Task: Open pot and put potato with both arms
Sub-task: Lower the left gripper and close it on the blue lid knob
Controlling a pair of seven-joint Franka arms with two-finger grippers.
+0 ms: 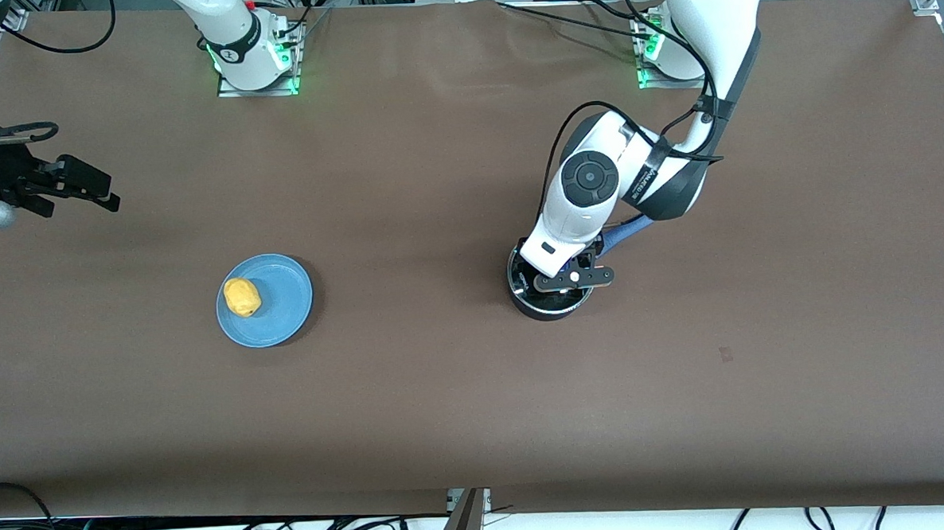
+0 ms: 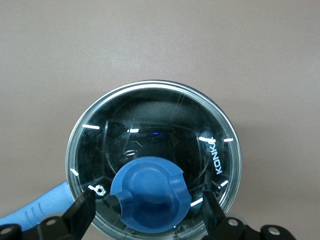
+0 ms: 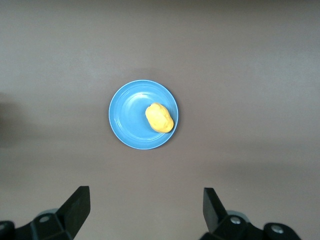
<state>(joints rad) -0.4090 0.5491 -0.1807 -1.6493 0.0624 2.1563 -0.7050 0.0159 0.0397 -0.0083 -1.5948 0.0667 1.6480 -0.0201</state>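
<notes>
The black pot (image 1: 539, 307) stands toward the left arm's end of the table, its blue handle (image 1: 627, 233) pointing toward the robots' bases. Its glass lid (image 2: 155, 135) with the blue knob (image 2: 150, 192) is on it. My left gripper (image 1: 568, 280) is right over the lid. In the left wrist view it (image 2: 148, 212) is open, with one finger (image 2: 81, 212) on each side of the knob and a gap to it. The yellow potato (image 1: 241, 296) lies on a blue plate (image 1: 282, 301). My right gripper (image 1: 70, 187) hangs high at the right arm's end of the table. In the right wrist view it (image 3: 145, 206) is open and empty, and the potato (image 3: 159, 117) shows far below.
The blue plate (image 3: 130, 117) lies toward the right arm's end of the table. Bare brown table lies between the plate and the pot. Cables lie along the table edge nearest the front camera.
</notes>
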